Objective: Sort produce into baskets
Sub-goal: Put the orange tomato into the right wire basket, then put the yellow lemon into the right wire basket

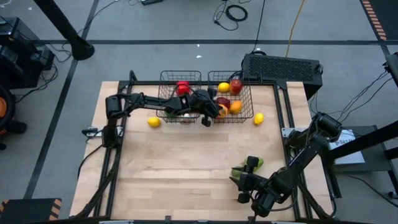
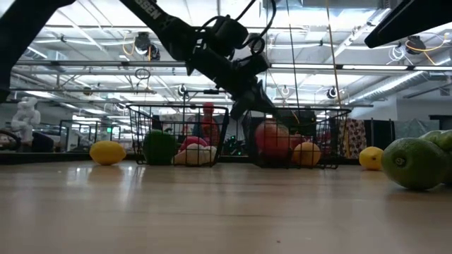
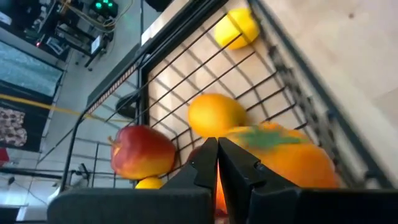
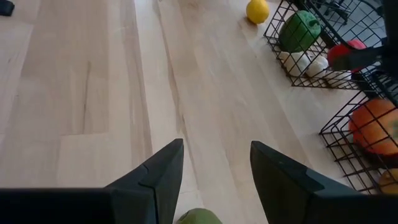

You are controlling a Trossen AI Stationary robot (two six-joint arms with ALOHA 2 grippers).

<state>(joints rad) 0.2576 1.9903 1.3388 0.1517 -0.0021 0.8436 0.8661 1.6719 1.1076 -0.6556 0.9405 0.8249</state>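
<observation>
Two wire-mesh baskets stand side by side at the far edge, the left basket (image 1: 168, 78) and the right basket (image 1: 250, 93). My left gripper (image 3: 217, 152) reaches into the right basket's near left corner (image 1: 214, 112), its fingers shut against an orange pepper (image 3: 283, 155). Beside the pepper in that basket lie an orange (image 3: 214, 115), a red apple (image 3: 143, 149) and a lemon (image 1: 224, 87). My right gripper (image 4: 214, 155) hovers open at the near right (image 1: 244, 183), above a green piece (image 4: 196, 218) that rests on the table (image 2: 413, 162). My left gripper's fingers (image 3: 202, 165) slant down into the right basket from the table's left. Orange shows in the thin slit between them, and the orange pepper's side (image 3: 249, 146) lies right at their tips. The fingers hide the place of contact. The pepper sits low among the other fruit.
The left basket holds a red pepper (image 1: 182, 87), a green pepper (image 4: 298, 30) and whitish bulbs (image 4: 305, 62). Loose lemons lie left of the baskets (image 1: 153, 122) and right of them (image 1: 259, 117). A black box (image 1: 283, 67) stands behind the right basket. Bare wood fills the middle.
</observation>
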